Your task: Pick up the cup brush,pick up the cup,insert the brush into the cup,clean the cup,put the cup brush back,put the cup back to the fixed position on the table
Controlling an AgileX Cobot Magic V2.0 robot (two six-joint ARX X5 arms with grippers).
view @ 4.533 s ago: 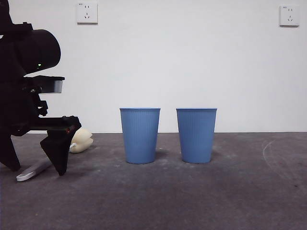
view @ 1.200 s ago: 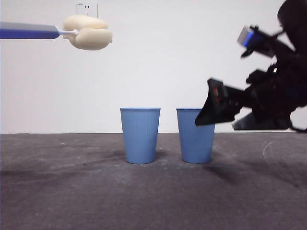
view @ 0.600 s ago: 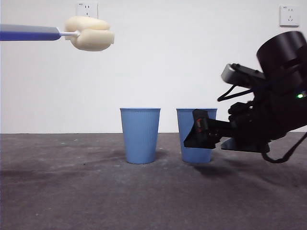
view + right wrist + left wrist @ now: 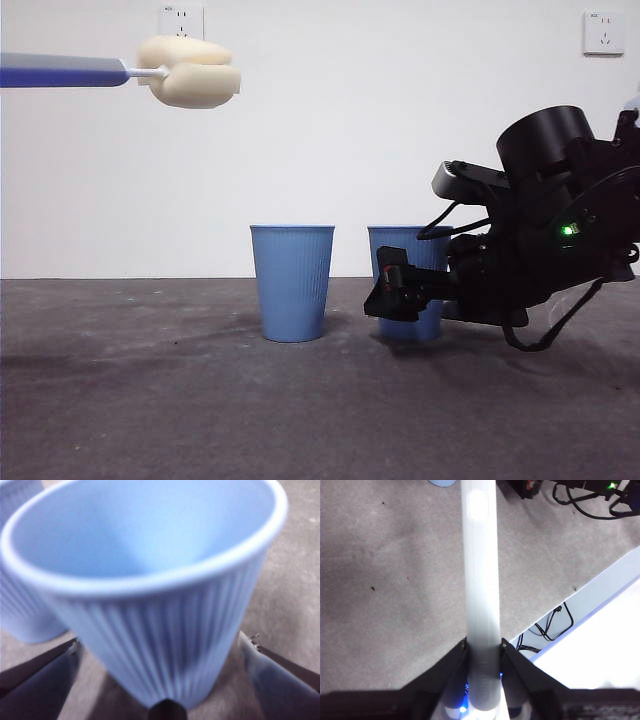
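While the cup brush (image 4: 120, 72) hangs level high at the left of the front view, its cream-yellow sponge head (image 4: 190, 71) points toward the middle of the scene, well above the table (image 4: 200, 400). The left gripper (image 4: 483, 650) is clamped on the brush's grey handle (image 4: 481, 580), both black jaws pressed against its sides in the left wrist view. Below and to the right, two blue ribbed cups stand upright on the dark grey surface, near each other but apart: the other cup (image 4: 292, 282) on the left is untouched, and the cup (image 4: 405, 262) on the right is partly hidden by the right arm. The right gripper (image 4: 398, 292) reaches in low from the right edge, level with that cup's lower half. Seen from the right wrist, its jaws are spread wide, one on each side of the cup (image 4: 150, 590), neither visibly touching the ribbed wall.
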